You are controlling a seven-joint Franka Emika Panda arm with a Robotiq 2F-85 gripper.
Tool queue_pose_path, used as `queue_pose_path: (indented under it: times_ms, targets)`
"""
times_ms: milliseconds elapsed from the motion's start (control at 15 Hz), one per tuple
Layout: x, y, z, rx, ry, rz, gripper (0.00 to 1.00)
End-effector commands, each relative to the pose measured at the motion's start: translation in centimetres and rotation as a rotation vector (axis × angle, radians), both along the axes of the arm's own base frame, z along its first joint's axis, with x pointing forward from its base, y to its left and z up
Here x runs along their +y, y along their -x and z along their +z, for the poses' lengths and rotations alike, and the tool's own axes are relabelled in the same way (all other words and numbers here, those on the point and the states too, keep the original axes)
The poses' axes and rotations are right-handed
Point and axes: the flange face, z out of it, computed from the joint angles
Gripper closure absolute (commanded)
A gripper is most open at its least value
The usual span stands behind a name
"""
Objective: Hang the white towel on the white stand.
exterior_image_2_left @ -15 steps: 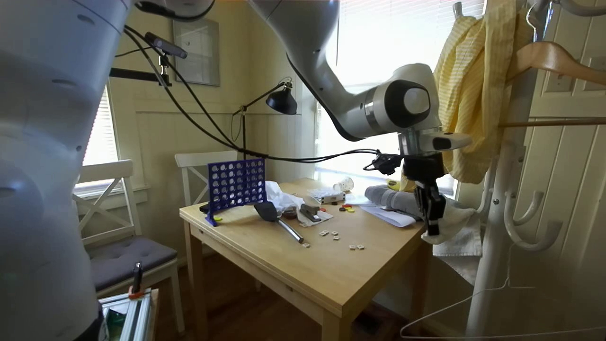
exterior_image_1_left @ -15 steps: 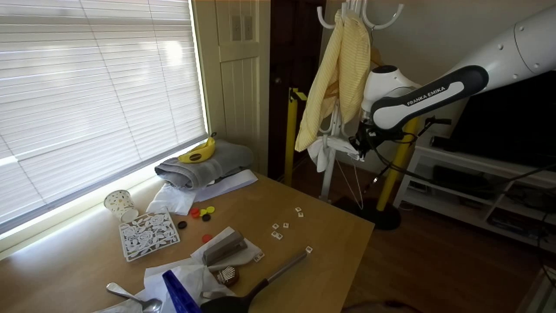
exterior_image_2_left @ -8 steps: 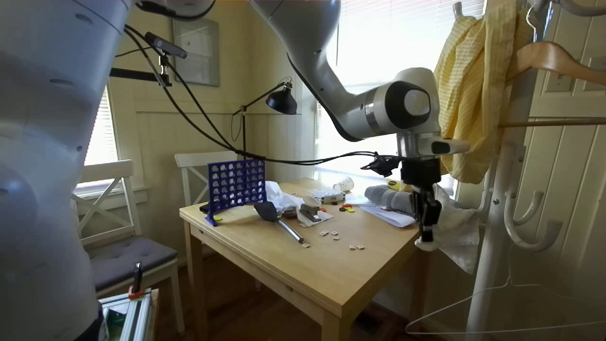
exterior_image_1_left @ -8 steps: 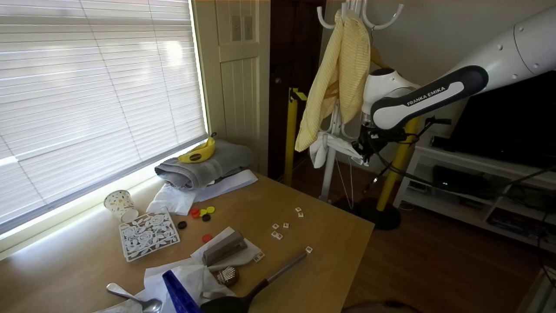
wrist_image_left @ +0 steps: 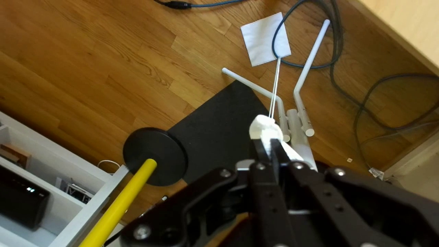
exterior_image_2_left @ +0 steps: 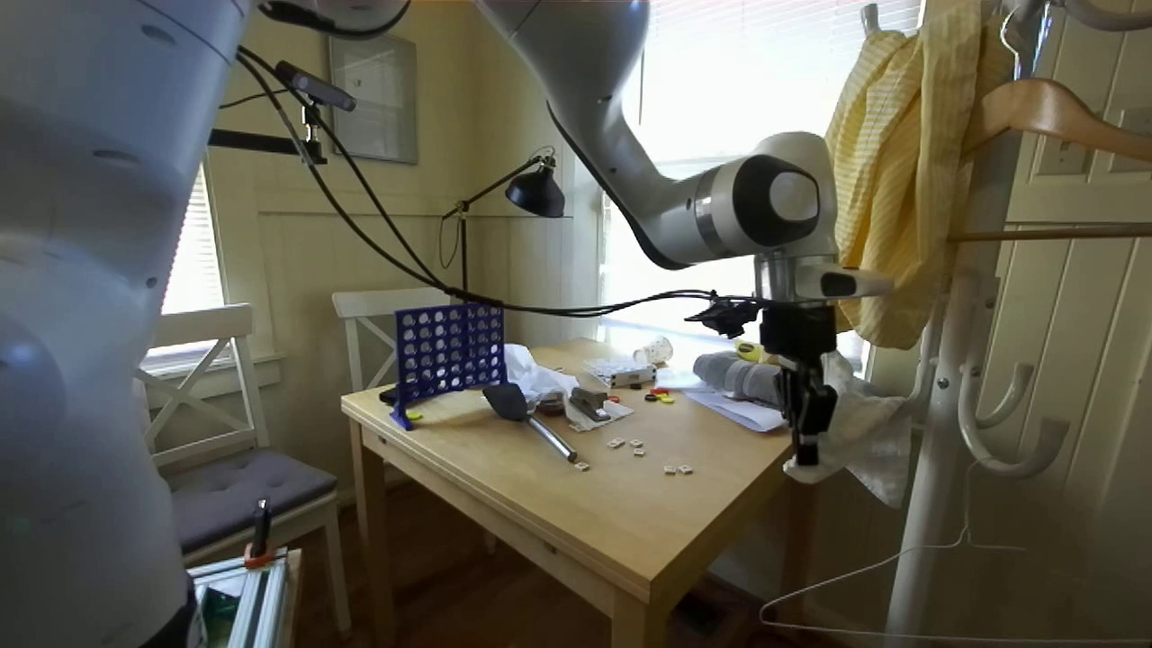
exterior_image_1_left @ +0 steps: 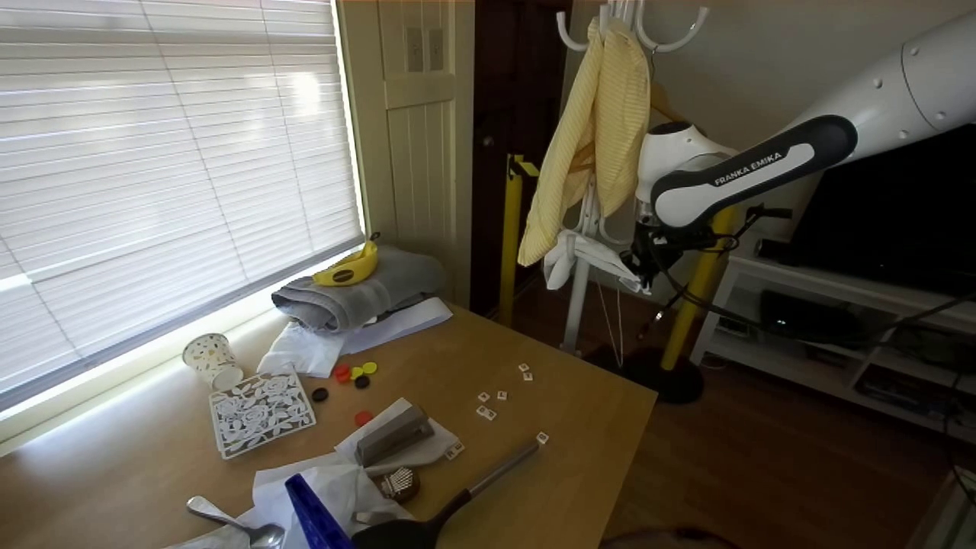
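My gripper [exterior_image_1_left: 639, 268] is shut on one end of the rumpled white towel [exterior_image_1_left: 589, 255], beside the white stand [exterior_image_1_left: 577, 313]. In an exterior view, the towel stretches from the fingertips to a low hook at the pole, and its other end hangs down there. In an exterior view [exterior_image_2_left: 804, 445], the fingers point down and the towel [exterior_image_2_left: 868, 441] spans toward the pole [exterior_image_2_left: 936, 450]. Whether the hook carries it is unclear. In the wrist view, white cloth [wrist_image_left: 265, 128] sits between the fingertips [wrist_image_left: 267, 142], left of the pole [wrist_image_left: 298, 128].
A long yellow towel [exterior_image_1_left: 621, 114] hangs above on the stand. A wooden hanger [exterior_image_2_left: 1053, 112] and a wire hanger also hang there. A yellow post [exterior_image_1_left: 690, 316] and a white shelf [exterior_image_1_left: 808, 374] stand near the arm. A cluttered wooden table [exterior_image_1_left: 587, 457] is close by.
My gripper has moved slightly down and away from the stand's pole, drawing the held towel end with it. The towel's hanging end has risen a little. The wire hanger swings.
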Motion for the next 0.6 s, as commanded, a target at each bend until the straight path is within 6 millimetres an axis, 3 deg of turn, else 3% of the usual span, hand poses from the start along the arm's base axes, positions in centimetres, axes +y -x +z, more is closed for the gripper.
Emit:
queue_pose_path:
  times_ms: [0, 333, 533]
  targets:
    - [-0.4, 0.3, -0.1, 0.033, -0.006, -0.01, 0.66]
    - [-0.79, 0.49, -0.16, 0.049, -0.003, -0.019, 0.33]
    - [0.06, 0.54, 0.55, 0.022, -0.012, 0.047, 0.12]
